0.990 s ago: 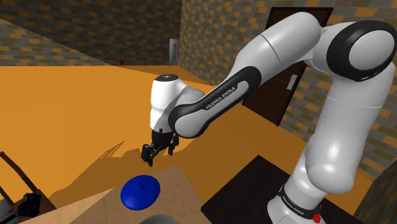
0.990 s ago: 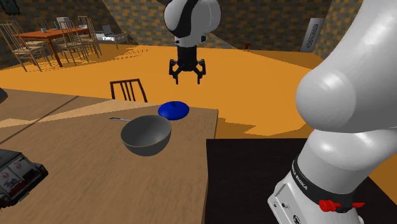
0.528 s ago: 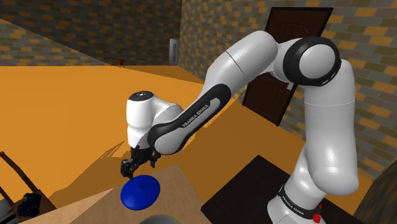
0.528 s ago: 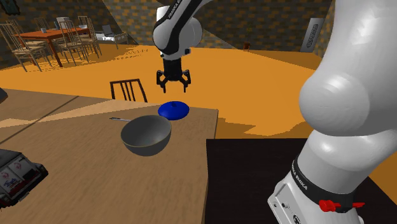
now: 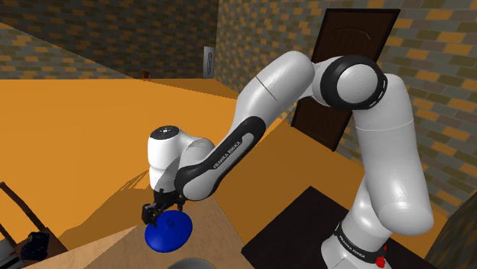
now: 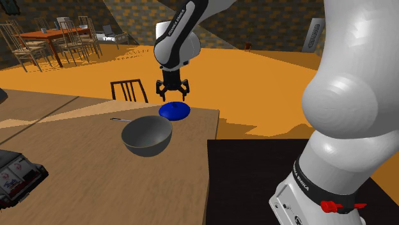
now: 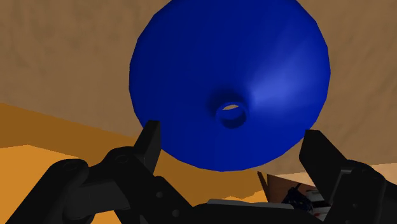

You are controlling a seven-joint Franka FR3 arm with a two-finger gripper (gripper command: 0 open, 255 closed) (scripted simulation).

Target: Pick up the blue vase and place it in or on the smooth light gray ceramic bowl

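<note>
The blue vase (image 5: 170, 231) is a low, wide cone with a small round mouth at its top; it stands near the far corner of the wooden table (image 6: 102, 179). My black gripper (image 5: 155, 215) hangs open right above it, fingers apart. From the second exterior view the gripper (image 6: 171, 94) sits just over the vase (image 6: 175, 111). Looking along the hand, the vase (image 7: 229, 83) lies under the gripper (image 7: 233, 147), and the two fingertips (image 7: 150, 143) straddle its near rim without touching. The grey bowl (image 6: 147, 135) stands on the table just nearer than the vase; its rim (image 5: 191, 264) peeks in at the shoulder view's bottom edge.
A dark chair back (image 6: 128, 90) stands past the table's far edge. A dark box (image 6: 16, 176) lies at the table's near left in the second exterior view. The robot's stand (image 6: 300, 192) is at lower right, a door (image 5: 344, 99) behind it.
The arm has swung down and toward the vase over the last second; the open gripper dropped from well above the table corner to just over the vase.
</note>
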